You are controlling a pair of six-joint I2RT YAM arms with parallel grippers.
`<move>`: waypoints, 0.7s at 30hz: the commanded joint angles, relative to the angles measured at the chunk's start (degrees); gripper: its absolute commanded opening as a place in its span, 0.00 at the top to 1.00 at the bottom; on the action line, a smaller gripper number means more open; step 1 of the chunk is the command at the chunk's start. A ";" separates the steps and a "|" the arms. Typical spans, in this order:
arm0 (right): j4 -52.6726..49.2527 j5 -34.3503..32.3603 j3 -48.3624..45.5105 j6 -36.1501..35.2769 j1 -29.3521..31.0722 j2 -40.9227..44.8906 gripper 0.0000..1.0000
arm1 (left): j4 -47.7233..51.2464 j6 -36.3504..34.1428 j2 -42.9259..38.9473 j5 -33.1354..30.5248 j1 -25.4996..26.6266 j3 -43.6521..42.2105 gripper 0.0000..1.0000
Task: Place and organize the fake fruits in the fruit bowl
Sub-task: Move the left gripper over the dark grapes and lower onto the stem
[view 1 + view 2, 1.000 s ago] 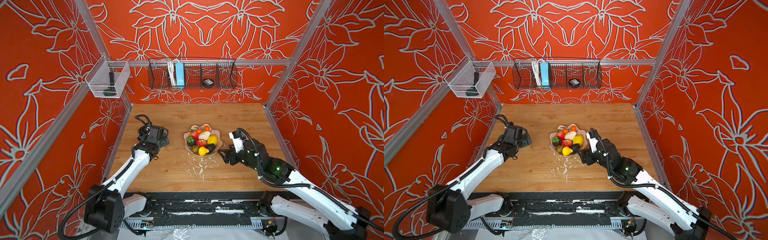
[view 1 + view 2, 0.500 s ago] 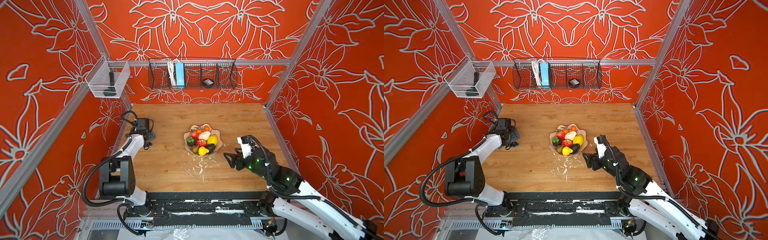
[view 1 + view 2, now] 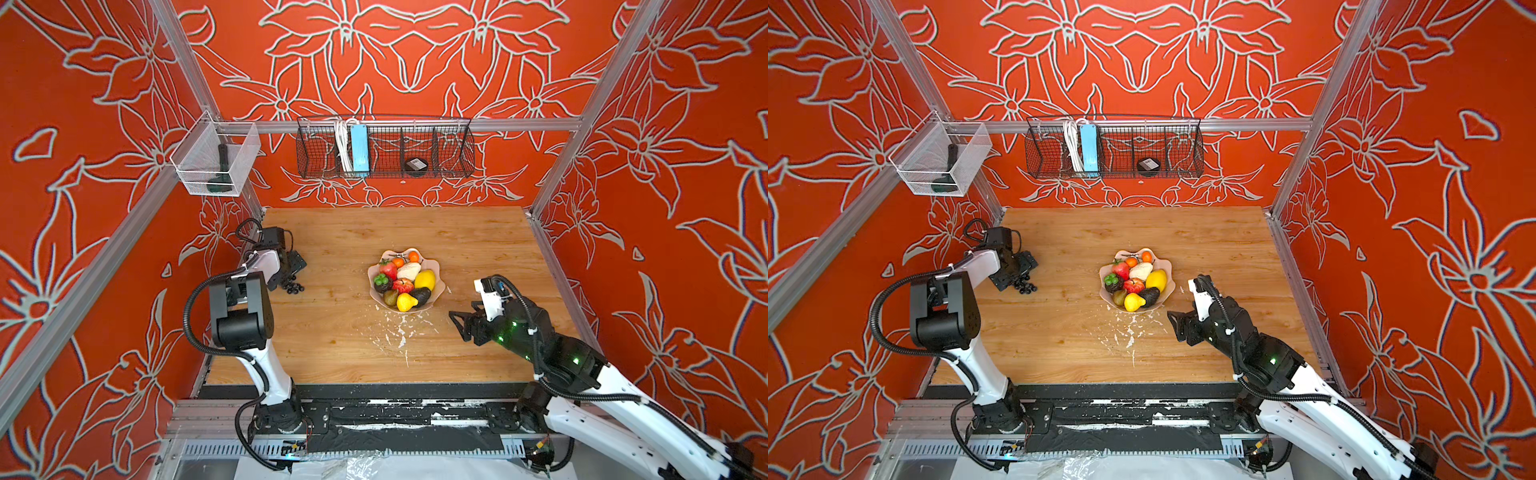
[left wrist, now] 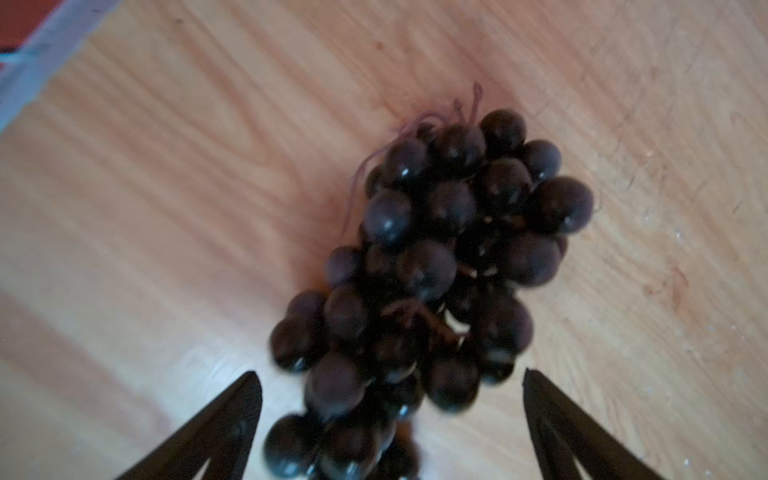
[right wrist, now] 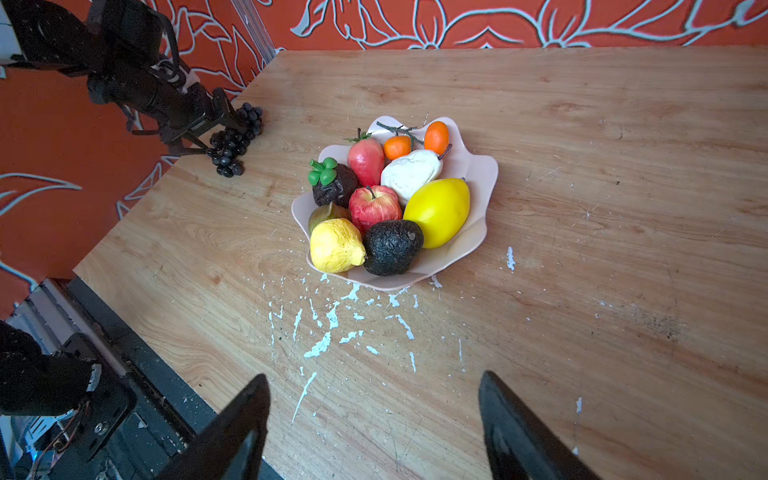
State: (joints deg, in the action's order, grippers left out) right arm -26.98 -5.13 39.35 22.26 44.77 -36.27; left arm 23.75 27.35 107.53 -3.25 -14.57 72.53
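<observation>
The left gripper (image 4: 390, 372) stands spread wide over the black grape bunch (image 4: 436, 257). Its two fingers flank one end of the bunch with a gap on each side and pinch nothing. The bunch lies flat on the wooden table (image 3: 478, 232) at the far left, well apart from the fruit bowl (image 5: 490, 174). Its long axis runs away from the fingers, and its thin stem threads are at the end farther from them. The right gripper (image 5: 372, 376) is also spread and empty, above bare wood near and to the right of the bowl. The pink bowl sits about mid-table and holds ten fruits: two small oranges, one strawberry, one white pear, one smooth lemon, one apple, one green-capped dark fruit, one avocado, one wrinkled yellow fruit and one greenish-brown piece.
</observation>
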 commanded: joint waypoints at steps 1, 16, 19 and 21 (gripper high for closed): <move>-0.63 -0.49 -0.66 -0.46 0.32 0.17 0.20 | 2.61 1.60 2.82 4.49 -0.02 3.02 0.04; -0.52 -0.41 -0.72 -0.56 0.27 -1.43 0.20 | 4.07 -0.83 7.63 10.89 11.05 13.58 0.12; -0.87 -0.54 -0.92 -0.33 0.23 -1.30 0.20 | 4.49 -1.33 5.67 10.34 10.91 13.20 0.12; -0.79 -0.35 -1.19 -0.12 0.23 -1.01 0.20 | 4.40 -1.22 3.70 8.88 10.88 12.00 0.12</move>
State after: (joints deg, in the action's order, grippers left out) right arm -27.27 -5.13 39.18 21.91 44.77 -38.02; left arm 26.65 26.28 114.13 6.50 -3.07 85.21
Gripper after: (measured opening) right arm 0.796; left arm 0.877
